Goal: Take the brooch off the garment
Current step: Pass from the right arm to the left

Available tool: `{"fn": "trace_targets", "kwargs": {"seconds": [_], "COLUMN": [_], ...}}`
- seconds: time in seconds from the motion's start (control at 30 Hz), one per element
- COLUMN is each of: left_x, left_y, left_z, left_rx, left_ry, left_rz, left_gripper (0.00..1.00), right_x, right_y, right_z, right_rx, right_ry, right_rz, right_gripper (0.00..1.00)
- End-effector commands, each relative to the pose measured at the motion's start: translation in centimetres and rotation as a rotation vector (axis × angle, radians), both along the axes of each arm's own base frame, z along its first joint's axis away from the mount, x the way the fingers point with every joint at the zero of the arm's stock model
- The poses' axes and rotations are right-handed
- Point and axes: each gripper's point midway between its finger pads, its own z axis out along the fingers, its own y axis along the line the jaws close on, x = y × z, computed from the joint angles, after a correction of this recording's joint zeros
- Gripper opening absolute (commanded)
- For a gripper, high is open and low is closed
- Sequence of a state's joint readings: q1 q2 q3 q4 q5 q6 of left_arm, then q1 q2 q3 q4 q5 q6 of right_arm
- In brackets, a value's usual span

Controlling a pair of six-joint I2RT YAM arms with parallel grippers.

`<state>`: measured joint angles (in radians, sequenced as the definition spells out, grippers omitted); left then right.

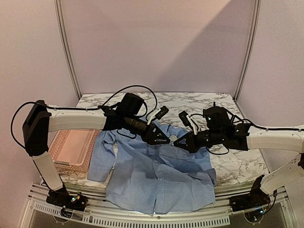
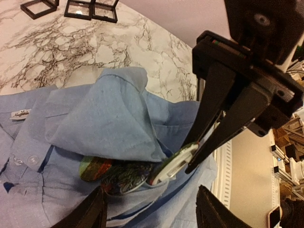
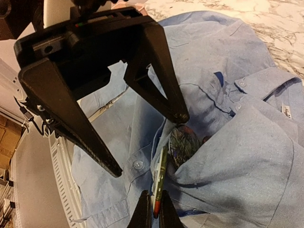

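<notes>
Found one blue shirt [image 1: 156, 180] spread and wrinkled over the middle of one marble table [image 1: 237, 166], collar toward 12 o'clock in the overhead view. Located the brooch [image 2: 172, 164] on the shirt's chest, just below the collar, half tucked under a folded flap of cloth.

Noted the right pincer [image 3: 155, 199] pressed together on that brooch, gripping its rim edge-on, with the disc rising toward 12 o'clock from the fingertips in that pincer's own view. Noted the left pincer [image 2: 151, 190] spread wide and holding nothing, with the brooch at about 1 o'clock of its gap, just ahead of the tips. Overhead, placed the left pincer at 9 o'clock of the brooch and the right pincer at 3 o'clock, both close.

Counted two arms, two pincers, one shirt and one pink basket [image 1: 71, 147] just beside the sleeve at 9 o'clock. Counted three black-framed cases [image 2: 78, 8] on the table at 11 o'clock in the left wrist view. Counted at least one further patterned disc [image 2: 95, 168] beside the pinched brooch under the flap; could not fix the exact number.
</notes>
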<state>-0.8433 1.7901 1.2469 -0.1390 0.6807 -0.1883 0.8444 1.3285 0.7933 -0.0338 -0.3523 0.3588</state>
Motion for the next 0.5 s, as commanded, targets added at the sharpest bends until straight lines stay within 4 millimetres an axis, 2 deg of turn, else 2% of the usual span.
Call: {"fn": "trace_targets", "kwargs": {"seconds": [0.0,0.2,0.37,0.43,0.47], "left_x": [0.0,0.3,-0.6,-0.9,-1.0], "left_y": [-0.1,0.1,-0.5,-0.6,-0.6], "left_z": [0.3,0.4,0.1,-0.1,-0.1], "left_rx": [-0.009,0.000,-0.006,0.001,0.001], "left_ry": [0.003,-0.016,0.009,0.012,0.014], "left_rz": [-0.011,0.005,-0.027,-0.037,-0.041], "left_gripper": [0.65,0.65,0.66,0.63,0.58], "right_x": [-1.0,-1.1,-1.2,-1.2,-1.2], "right_y": [0.4,1.1,1.5,1.6,1.6], "right_z": [-0.7,-0.8,-1.1,-1.1,-1.0], "right_rx": [-0.035,-0.029,-0.024,-0.022,-0.021], "right_ry": [0.023,0.038,0.054,0.056,0.055], "right_rz": [0.100,0.138,0.158,0.163,0.162], "right_gripper": [0.00,0.00,0.00,0.00,0.00]}}
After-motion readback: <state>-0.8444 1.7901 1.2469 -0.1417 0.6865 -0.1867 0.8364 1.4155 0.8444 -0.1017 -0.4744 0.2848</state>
